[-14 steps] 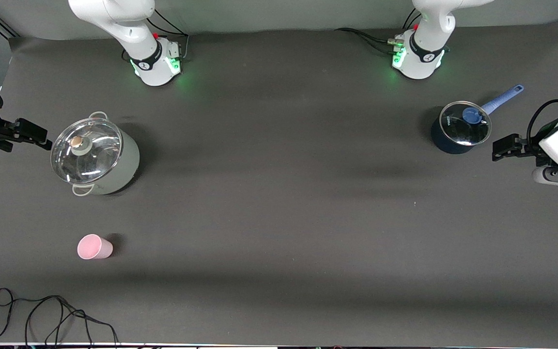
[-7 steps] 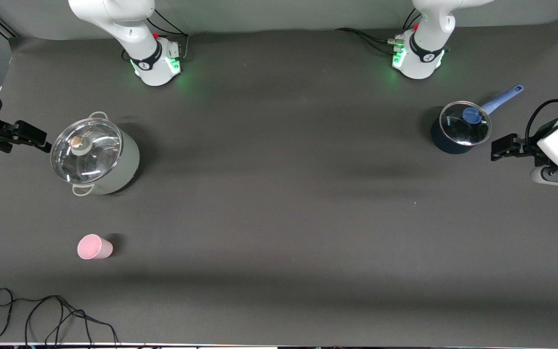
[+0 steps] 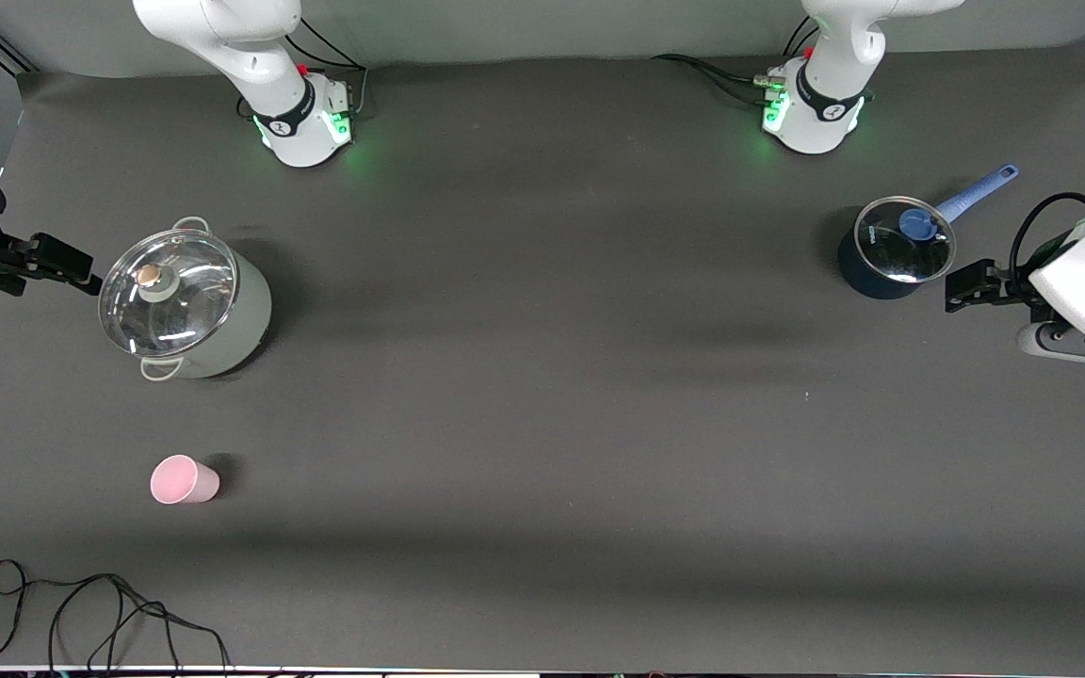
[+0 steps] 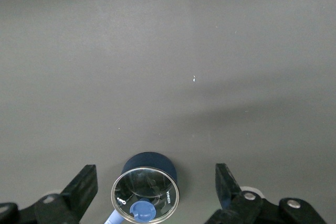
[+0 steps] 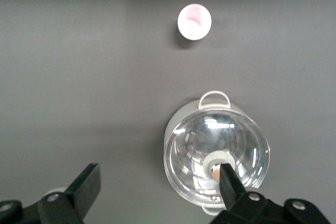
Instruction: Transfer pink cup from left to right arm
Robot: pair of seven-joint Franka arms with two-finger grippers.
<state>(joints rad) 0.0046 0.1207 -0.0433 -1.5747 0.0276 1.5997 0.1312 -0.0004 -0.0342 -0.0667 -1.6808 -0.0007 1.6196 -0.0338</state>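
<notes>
The pink cup (image 3: 184,480) stands alone on the dark table toward the right arm's end, nearer to the front camera than the big lidded pot. It also shows in the right wrist view (image 5: 194,22), mouth up. My right gripper (image 3: 57,259) is open and empty, up beside the big pot at the table's end; in its wrist view (image 5: 159,176) one finger overlaps the pot's lid. My left gripper (image 3: 971,284) is open and empty at the left arm's end, beside the small blue saucepan, which lies between its fingers in the wrist view (image 4: 155,178).
A grey-green pot with a glass lid (image 3: 185,306) (image 5: 215,156) stands toward the right arm's end. A dark blue saucepan with a glass lid and blue handle (image 3: 893,250) (image 4: 147,192) stands toward the left arm's end. A black cable (image 3: 81,612) lies at the table's near edge.
My left gripper has shifted slightly toward the table's middle, beside the blue saucepan. My right gripper has barely moved. The pink cup has not moved.
</notes>
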